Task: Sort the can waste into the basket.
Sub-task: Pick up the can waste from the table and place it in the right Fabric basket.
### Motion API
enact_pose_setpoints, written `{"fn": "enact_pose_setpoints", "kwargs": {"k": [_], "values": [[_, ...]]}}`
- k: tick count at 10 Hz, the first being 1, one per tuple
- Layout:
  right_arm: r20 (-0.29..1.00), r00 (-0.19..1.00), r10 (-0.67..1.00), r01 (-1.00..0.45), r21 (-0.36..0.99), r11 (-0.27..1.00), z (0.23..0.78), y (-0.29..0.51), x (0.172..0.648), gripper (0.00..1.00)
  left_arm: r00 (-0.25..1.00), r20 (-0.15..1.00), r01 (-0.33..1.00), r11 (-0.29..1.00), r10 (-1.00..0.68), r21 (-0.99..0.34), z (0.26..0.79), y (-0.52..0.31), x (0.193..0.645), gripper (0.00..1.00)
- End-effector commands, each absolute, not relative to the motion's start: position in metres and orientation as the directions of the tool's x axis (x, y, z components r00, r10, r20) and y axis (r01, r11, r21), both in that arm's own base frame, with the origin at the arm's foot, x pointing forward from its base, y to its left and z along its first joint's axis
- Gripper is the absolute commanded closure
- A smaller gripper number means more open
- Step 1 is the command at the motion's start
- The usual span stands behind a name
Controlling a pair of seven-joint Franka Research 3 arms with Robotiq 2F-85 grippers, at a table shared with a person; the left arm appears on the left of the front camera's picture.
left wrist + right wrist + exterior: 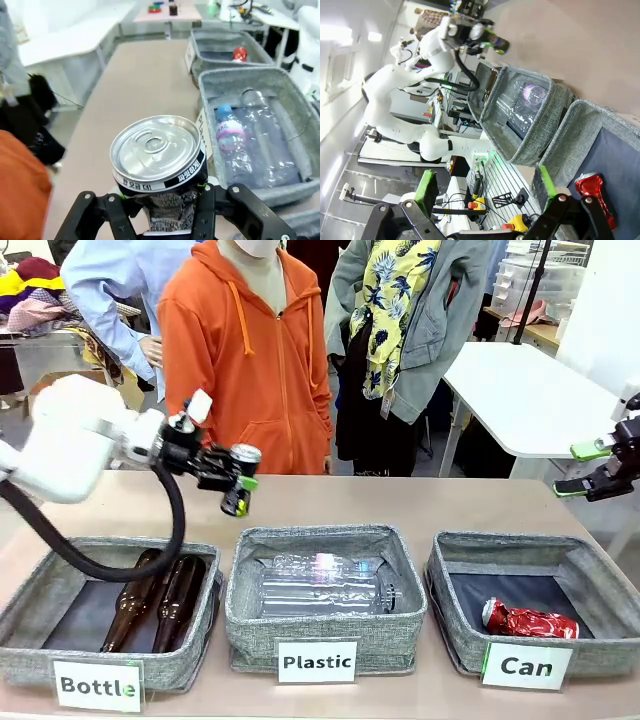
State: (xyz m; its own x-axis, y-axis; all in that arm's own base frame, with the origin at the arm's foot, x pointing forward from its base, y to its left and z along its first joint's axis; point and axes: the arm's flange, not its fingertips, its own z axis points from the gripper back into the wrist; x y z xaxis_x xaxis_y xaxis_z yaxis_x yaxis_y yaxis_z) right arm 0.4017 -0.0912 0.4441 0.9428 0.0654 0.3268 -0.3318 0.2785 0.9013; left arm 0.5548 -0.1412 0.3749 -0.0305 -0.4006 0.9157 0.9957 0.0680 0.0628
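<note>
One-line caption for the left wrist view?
Left gripper holds a dark can above the table.

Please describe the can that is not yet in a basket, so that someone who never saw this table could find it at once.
Look above the table's far side, over the gap between the Bottle basket and the Plastic basket, where the left gripper hangs in the air. Its fingers hold the dark can. Its silver top and uncrushed body set it apart from the crushed red can.

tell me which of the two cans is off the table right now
The dark can with the silver top, clamped in the left claw above the table. The crushed red can lies in the "Can" basket.
</note>
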Motion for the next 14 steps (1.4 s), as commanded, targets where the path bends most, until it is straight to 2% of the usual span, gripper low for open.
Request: {"fn": "enact_pose_setpoints", "kwargs": {"k": [1,2,4,5,6,7,9,10,11,12,14], "values": [[0.339,0.937,0.083,-0.348,0.896,0.274,0.446,-0.095,0.402,0.0,-0.118,0.889,0.98,0.094,-0.442,0.177,0.421,-0.107,0.491,1.0],[0.339,0.937,0.083,-0.348,0.896,0.274,0.446,-0.095,0.402,0.0,-0.116,0.871,0.989,0.029,-0.477,0.147,0.431,-0.095,0.465,0.84],[0.339,0.937,0.083,-0.348,0.896,0.274,0.446,-0.095,0.402,0.0,-0.161,0.848,0.987,-0.075,-0.504,0.143,0.426,-0.078,0.423,0.84],[0.339,0.937,0.083,-0.348,0.896,0.274,0.446,-0.095,0.402,0.0,-0.164,0.847,0.984,-0.023,-0.506,0.177,0.417,-0.071,0.41,0.84],[0.339,0.937,0.083,-0.348,0.896,0.274,0.446,-0.095,0.402,0.0,-0.135,0.847,0.966,0.121,-0.514,0.227,0.411,-0.061,0.413,0.84],[0.339,0.937,0.083,-0.348,0.896,0.274,0.446,-0.095,0.402,0.0,-0.146,0.848,0.988,-0.037,-0.509,0.148,0.424,-0.078,0.419,0.84],[0.339,0.937,0.083,-0.348,0.896,0.274,0.446,-0.095,0.402,0.0,-0.146,0.848,0.988,-0.037,-0.509,0.148,0.424,-0.078,0.419,0.84],[0.339,0.937,0.083,-0.348,0.896,0.274,0.446,-0.095,0.402,0.0,-0.138,0.843,0.987,-0.001,-0.52,0.161,0.416,-0.071,0.41,0.64],[0.327,0.943,0.066,-0.332,0.901,0.278,0.444,-0.091,0.402,0.0,-0.223,0.94,0.974,-0.086,-0.26,0.208,0.421,-0.113,0.401,0.64],[0.384,0.923,0.029,-0.375,0.881,0.29,0.469,-0.105,0.388,0.0,-0.31,0.917,0.951,-0.099,-0.25,0.295,0.436,-0.161,0.385,0.64],[0.373,0.927,0.04,-0.354,0.834,0.424,0.484,-0.136,0.361,0.0,-0.388,0.869,0.918,-0.212,-0.307,0.335,0.474,-0.268,0.361,0.64]]}}
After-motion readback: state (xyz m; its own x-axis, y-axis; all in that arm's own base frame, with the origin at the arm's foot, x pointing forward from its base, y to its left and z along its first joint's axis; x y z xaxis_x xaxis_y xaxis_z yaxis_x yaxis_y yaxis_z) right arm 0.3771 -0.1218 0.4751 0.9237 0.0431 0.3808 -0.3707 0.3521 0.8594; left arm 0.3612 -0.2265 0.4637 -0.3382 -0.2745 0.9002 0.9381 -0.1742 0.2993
